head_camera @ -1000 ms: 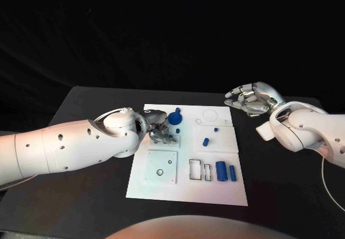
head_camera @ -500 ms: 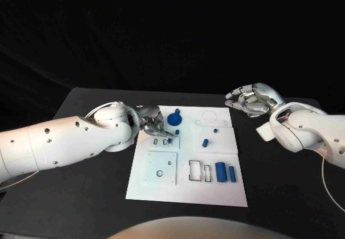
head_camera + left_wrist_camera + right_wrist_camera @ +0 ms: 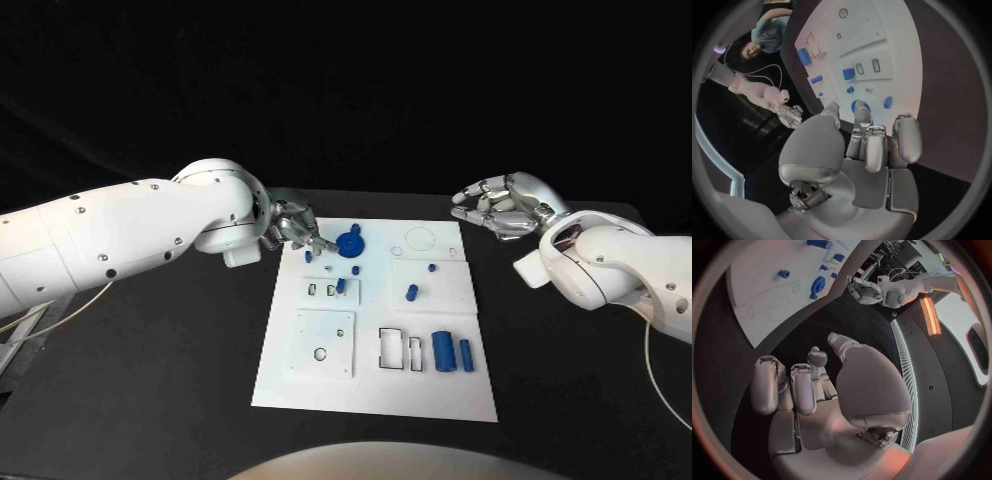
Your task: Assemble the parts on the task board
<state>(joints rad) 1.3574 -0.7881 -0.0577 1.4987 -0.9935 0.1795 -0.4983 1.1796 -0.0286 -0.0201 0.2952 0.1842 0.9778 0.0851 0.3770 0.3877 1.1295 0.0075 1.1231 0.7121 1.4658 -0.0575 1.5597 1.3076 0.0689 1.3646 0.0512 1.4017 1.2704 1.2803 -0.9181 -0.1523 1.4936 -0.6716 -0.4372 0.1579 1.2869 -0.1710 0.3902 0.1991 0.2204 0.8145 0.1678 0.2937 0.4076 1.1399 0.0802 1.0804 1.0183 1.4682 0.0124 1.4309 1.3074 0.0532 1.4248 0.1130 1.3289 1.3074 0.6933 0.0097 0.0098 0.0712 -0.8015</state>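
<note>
head view overhead, wrist views share task board (image 3: 378, 330)

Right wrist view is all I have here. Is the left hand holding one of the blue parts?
Observer: No. The left wrist view shows the left hand holding nothing, its fingers apart, by the far left corner of the task board.
Operator: What's lying at the board's near end?
Observer: In the head view, a thick blue cylinder and a thin blue cylinder lie side by side near the right edge.
</note>
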